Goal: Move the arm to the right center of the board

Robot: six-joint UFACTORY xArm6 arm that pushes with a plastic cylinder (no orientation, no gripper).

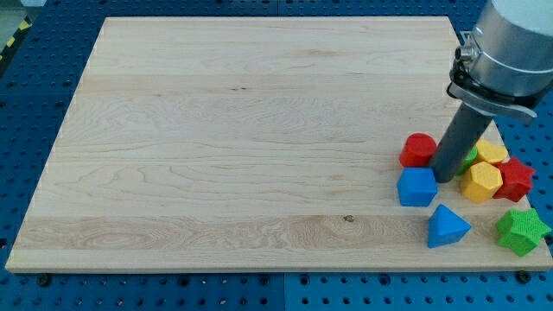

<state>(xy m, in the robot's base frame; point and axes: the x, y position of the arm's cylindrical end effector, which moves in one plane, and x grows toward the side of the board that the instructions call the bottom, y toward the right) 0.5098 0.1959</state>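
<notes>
My tip (pixel 446 177) rests on the wooden board (pixel 242 138) at the view's right, a little below mid-height. It stands amid a cluster of blocks. A red block (pixel 418 149) is just left of the rod. A blue cube (pixel 416 187) is just below-left of the tip. A green block (pixel 469 158) peeks out right of the rod. Two yellow blocks (pixel 481 182) (pixel 492 153) lie to its right, then a red star-like block (pixel 517 179). A blue triangular block (pixel 447 226) and a green star (pixel 521 231) lie lower.
The grey arm body (pixel 514 43) with a black clamp hangs over the board's upper right corner. Blue perforated table (pixel 34 104) surrounds the board. The green star sits at the board's right edge.
</notes>
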